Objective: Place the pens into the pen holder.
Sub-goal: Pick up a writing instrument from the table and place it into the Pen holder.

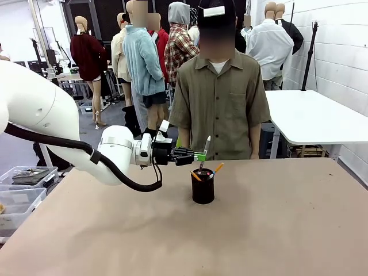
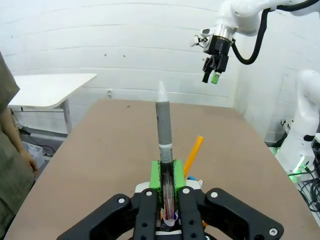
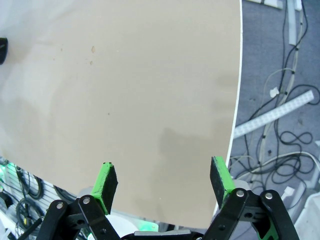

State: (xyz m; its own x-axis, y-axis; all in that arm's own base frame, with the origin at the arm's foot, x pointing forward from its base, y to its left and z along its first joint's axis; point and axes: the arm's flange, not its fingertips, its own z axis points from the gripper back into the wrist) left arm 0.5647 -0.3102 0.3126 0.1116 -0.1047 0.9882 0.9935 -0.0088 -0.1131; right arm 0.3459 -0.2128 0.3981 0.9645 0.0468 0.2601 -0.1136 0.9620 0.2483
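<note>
1. On my left, the left arm (image 1: 52,123) reaches in across the table (image 1: 276,230) toward the middle.
2. Its gripper (image 1: 199,155) is clamped tight on the white-silver pen (image 1: 205,148); my left wrist view has the green pads (image 2: 156,175) pressed against both sides of the barrel.
3. I see that pen standing nearly upright, tip up, with its lower end directly over the holder (image 1: 203,186). Whether that end already sits inside the cup I cannot tell.
4. The holder stands upright on the table near the centre, just right of the left gripper and in front of the person (image 1: 219,98) at the far side.
5. An orange pencil (image 1: 218,168) leans out of the holder toward the right, and a second orange-yellow end (image 1: 195,175) pokes out on its left rim.
6. In my left wrist view, the pencil slants up just right of the pads.
7. The right gripper (image 2: 213,70) hangs high above the table's right end in that view.
8. From my right wrist view, its fingers (image 3: 106,181) stand wide apart with nothing between them, over bare tabletop near the edge, with cables (image 3: 280,115) on the floor beyond.
</note>
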